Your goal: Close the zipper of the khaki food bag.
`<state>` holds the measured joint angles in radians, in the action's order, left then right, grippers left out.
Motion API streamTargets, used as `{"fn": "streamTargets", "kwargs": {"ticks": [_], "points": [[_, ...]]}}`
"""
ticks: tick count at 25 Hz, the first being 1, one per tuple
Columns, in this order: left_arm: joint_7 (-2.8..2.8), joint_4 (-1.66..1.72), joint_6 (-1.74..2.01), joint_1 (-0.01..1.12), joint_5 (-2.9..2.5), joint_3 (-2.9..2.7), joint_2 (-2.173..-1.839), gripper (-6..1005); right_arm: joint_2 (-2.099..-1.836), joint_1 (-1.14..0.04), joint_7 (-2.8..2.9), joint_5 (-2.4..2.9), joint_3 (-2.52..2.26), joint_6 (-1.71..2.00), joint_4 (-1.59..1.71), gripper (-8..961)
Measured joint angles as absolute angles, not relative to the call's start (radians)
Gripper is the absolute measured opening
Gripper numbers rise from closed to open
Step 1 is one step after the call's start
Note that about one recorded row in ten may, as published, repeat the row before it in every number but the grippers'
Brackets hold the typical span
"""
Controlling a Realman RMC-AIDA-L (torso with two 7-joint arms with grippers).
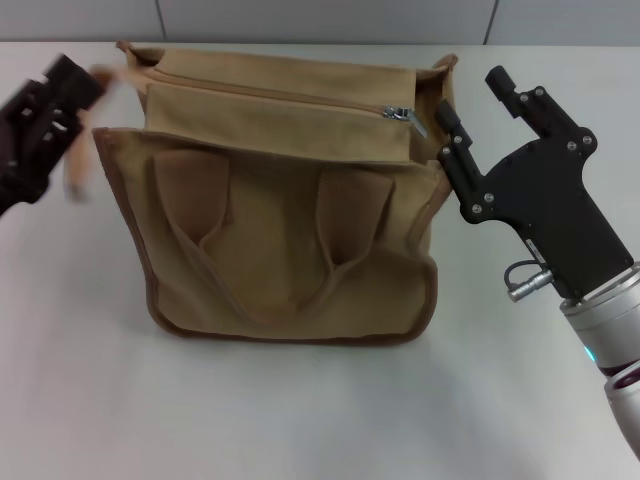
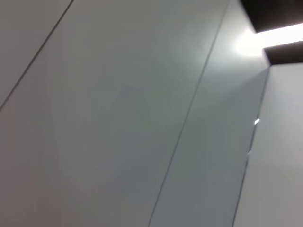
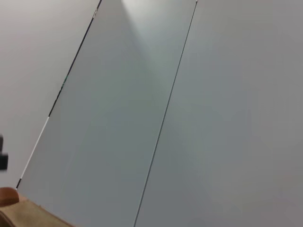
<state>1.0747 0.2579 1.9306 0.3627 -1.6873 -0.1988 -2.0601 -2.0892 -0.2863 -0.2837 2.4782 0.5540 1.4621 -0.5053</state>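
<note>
Head view: bag on the table, a gripper at each end

Head view – the bag (image 1: 290, 230) stands upright on the white table (image 1: 300, 410), near its middle, with its two handles hanging down the near face. Along the top panel runs the zipper (image 1: 300, 100); its silver slider (image 1: 398, 113) sits close to the bag's right end. The right gripper (image 1: 470, 105) is just beside the bag's upper right corner, near the slider, its two black fingers parted with nothing between them. The left gripper (image 1: 75, 85) hangs by the bag's upper left corner; it is blurred, and whether its fingers are parted or have hold of anything I cannot tell.

Left wrist view – only pale wall panels (image 2: 118, 118) with thin seams and a bright strip light (image 2: 274, 35).

Right wrist view – more pale panels, and a small tan corner of the bag (image 3: 28, 215) at the frame's edge
</note>
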Motion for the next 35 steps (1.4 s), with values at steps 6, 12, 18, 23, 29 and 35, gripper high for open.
{"fn": "streamTargets", "kwargs": {"ticks": [6, 12, 18, 23, 29, 35], "points": [[1.179, 0.291, 1.992, 0.363, -1.668, -0.211, -2.055, 506, -2.09, -0.285, -0.261, 2.479, 0.55, 1.471, -0.495, 533], [1.042, 0.397, 1.978, 0.331, -1.696, -0.566, -2.057, 734, -2.085, -0.273, -0.183, 2.48, 0.475, 1.556, -0.459, 647], [0.909, 0.427, 1.958, 0.269, -1.756, -0.672, -2.051, 753, -2.079, -0.301, 0.198, 2.537, 0.41, 1.715, -0.246, 655], [0.784, 0.427, 1.901, 0.232, -1.787, -0.673, -2.053, 768, -2.079, -0.403, 0.49, 2.726, 0.407, 1.85, 0.008, 663], [0.77, 0.42, 1.831, 0.229, -1.804, -0.678, -2.058, 768, -2.085, -0.445, 0.513, 2.791, 0.405, 1.787, 0.04, 672], [0.764, 0.427, 1.844, 0.224, -1.841, -0.679, -2.061, 768, -2.086, -0.434, 0.444, 2.814, 0.357, 1.705, -0.037, 741]]}}
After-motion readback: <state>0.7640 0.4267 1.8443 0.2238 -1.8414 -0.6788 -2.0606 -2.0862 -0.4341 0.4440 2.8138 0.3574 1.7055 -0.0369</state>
